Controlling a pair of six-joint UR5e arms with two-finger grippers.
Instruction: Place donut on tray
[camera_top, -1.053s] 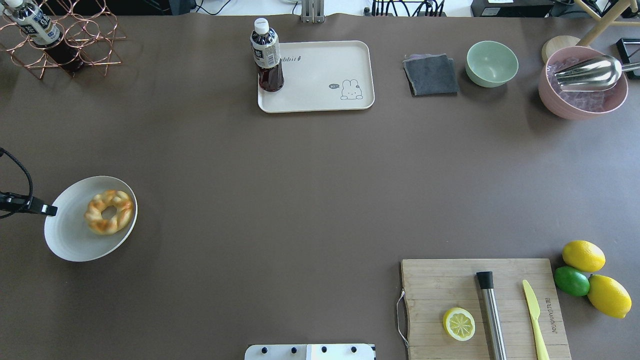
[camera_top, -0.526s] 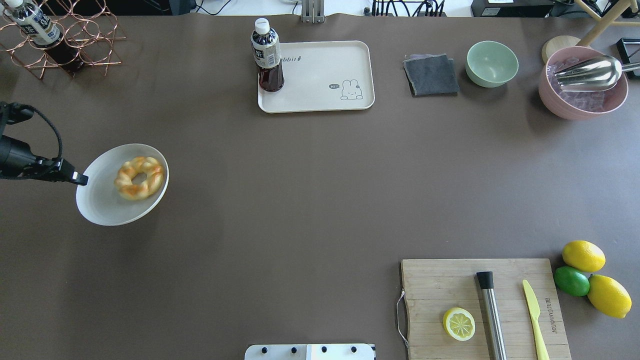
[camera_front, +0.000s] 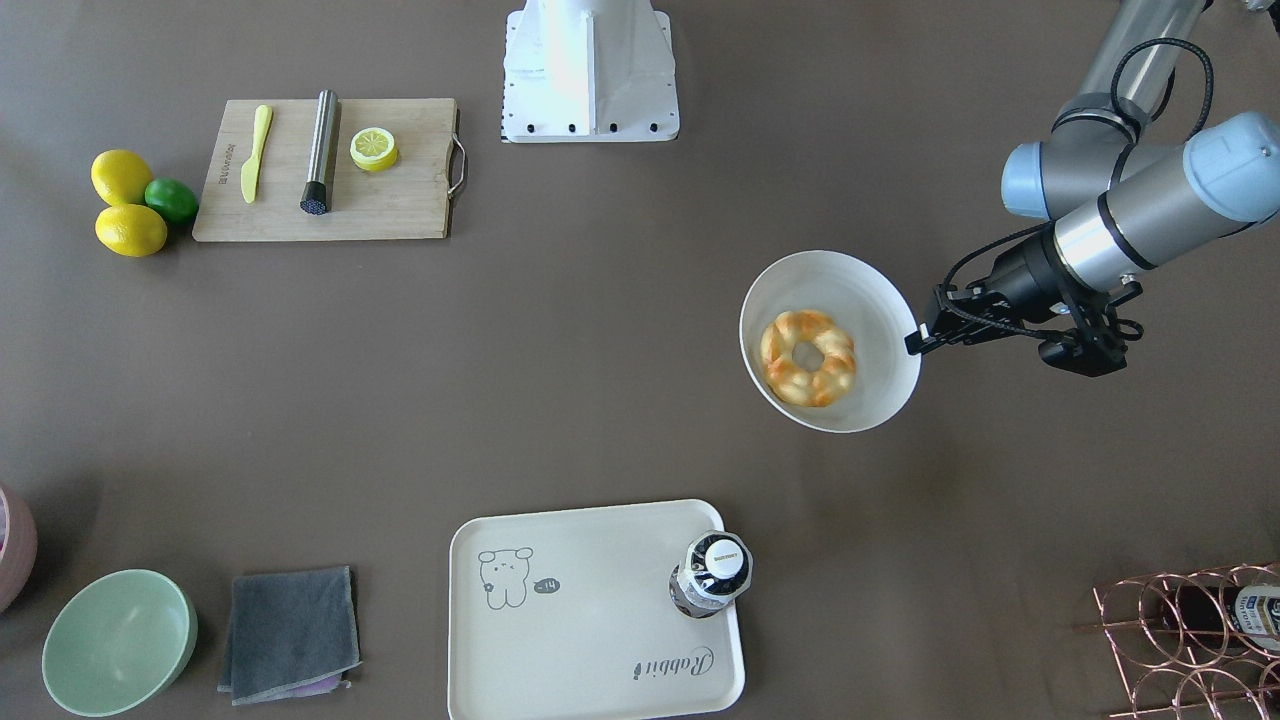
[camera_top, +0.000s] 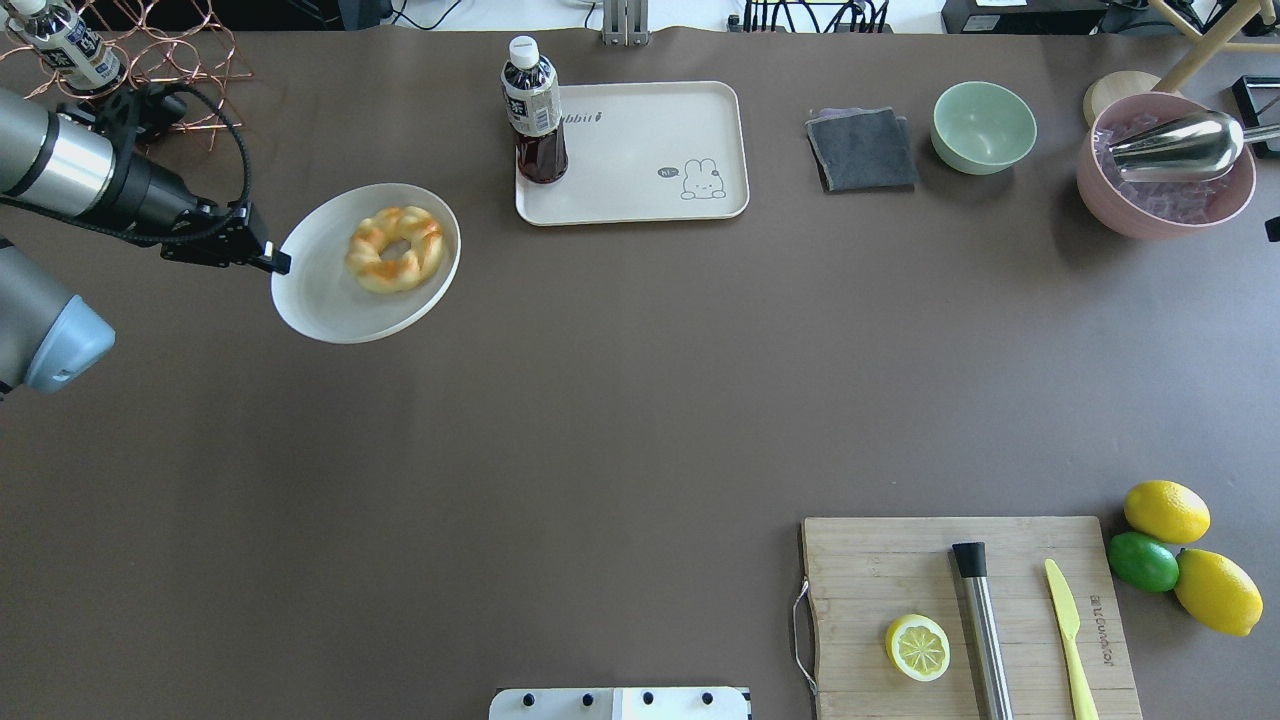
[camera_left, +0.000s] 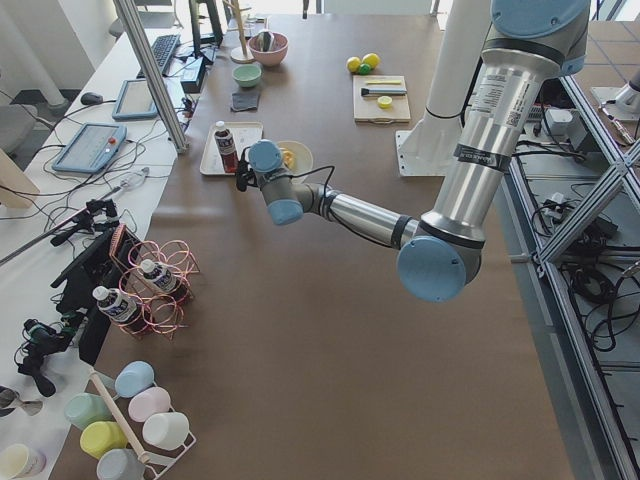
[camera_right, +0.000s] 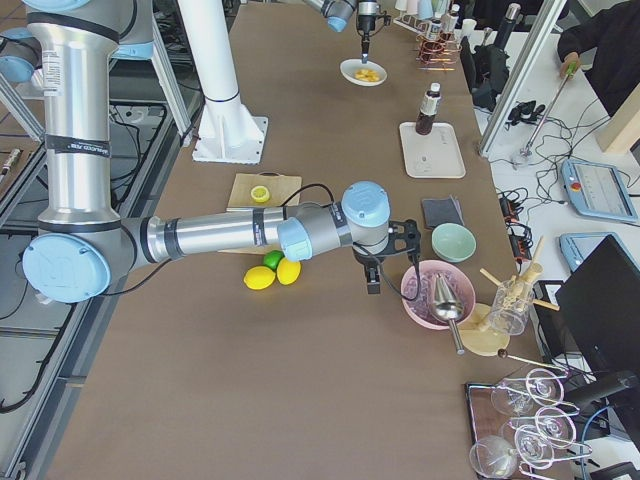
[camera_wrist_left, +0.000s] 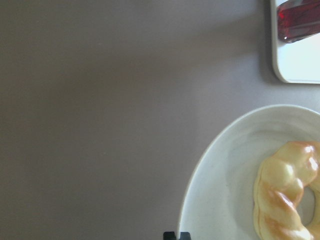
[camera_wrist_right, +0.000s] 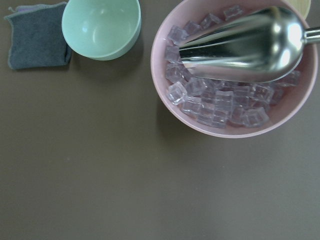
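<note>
Spread wide and brown beneath everything: the table (camera_top: 620, 400). Lying flat at its far side, well apart from the load: the tray (camera_top: 640, 170), mostly bare, with only a dark bottle (camera_top: 535, 110) upright at its left edge, so leaving free room toward the rabbit print for a landing spot. Held apparently clear of the tabletop, judging by the offset shadow, short of the tray's left side: a white bowl (camera_top: 320, 295), serving as carrier. Lying loose inside it, toward the side away from the grip, touched by no finger: the donut (camera_top: 424, 248), not yet on the tray. Pinched narrow on the bowl's rim: the left gripper (camera_top: 272, 263), bearing dish and pastry together rather than squeezing the soft ring. Hanging well off near the table's right end, likely idle: the right gripper (camera_right: 372, 284), fingers spread wide open.
</note>
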